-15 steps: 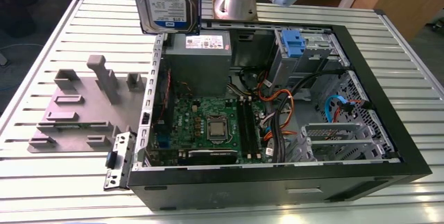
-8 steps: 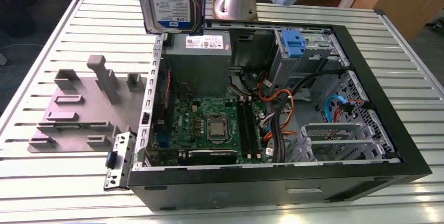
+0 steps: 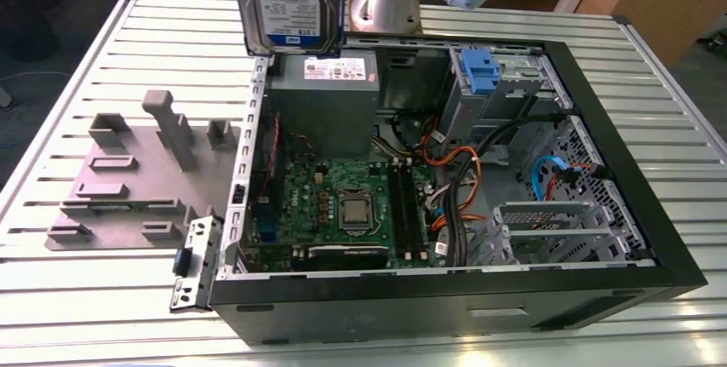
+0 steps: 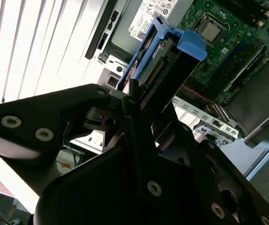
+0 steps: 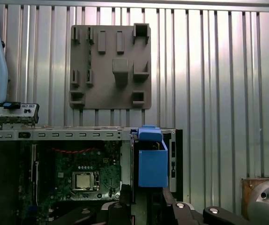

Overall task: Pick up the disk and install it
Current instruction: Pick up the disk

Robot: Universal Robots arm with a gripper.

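The disk, a silver drive with a blue-and-white label in a blue carrier bracket, hangs upright in the air above the open computer case. It is over the case's far corner by the grey power-supply box. In the second wrist view, my gripper is shut on the disk, its black fingers clamping the drive's upper end. The first wrist view looks down on the blue carrier between the gripper fingers, above the case wall.
A grey fixture plate with raised blocks lies on the slatted metal table at the exterior view's left. Inside the case are the motherboard, cables and a drive bay with a blue tab. The arm's base stands behind the case.
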